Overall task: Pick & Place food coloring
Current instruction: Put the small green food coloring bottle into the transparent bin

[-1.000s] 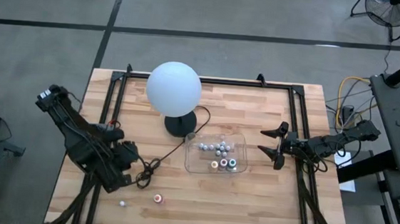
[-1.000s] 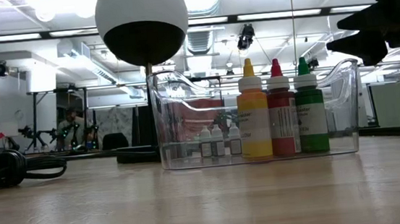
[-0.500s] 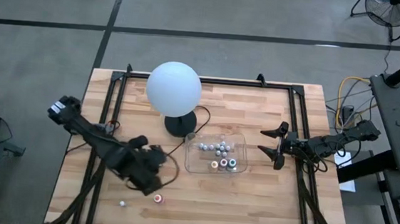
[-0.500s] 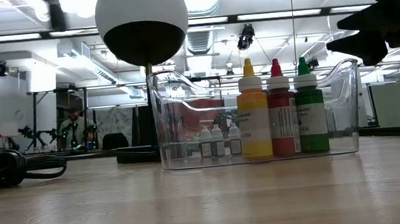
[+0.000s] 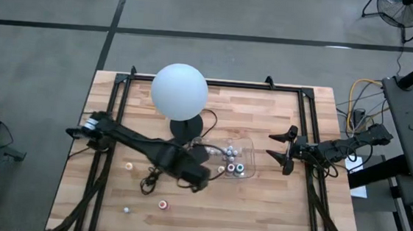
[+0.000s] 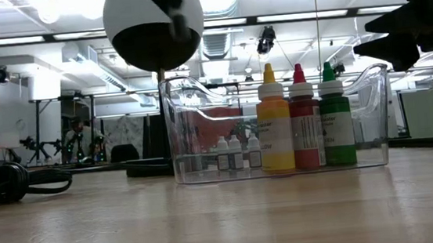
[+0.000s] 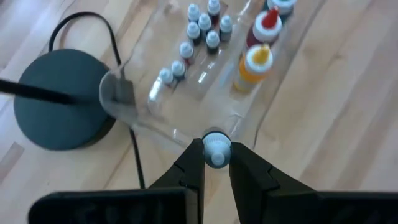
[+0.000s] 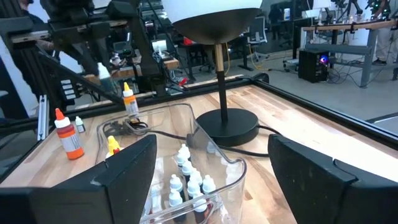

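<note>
My left gripper (image 7: 216,163) pinches a white-capped bottle (image 7: 216,148) over the tray's (image 7: 261,112) near wall. My right gripper (image 5: 284,148) waits spread beside the tray's right edge.

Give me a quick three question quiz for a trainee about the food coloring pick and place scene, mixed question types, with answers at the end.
1. True or false: the left gripper is shut on a small white-capped bottle.
2. Which large bottle in the clear tray stands between the other two in the low view: A yellow, B red, C green?
3. Fill in: the right gripper waits ____ beside the tray.

Key: 1 true; 2 B, the red bottle; 3 open.
</note>
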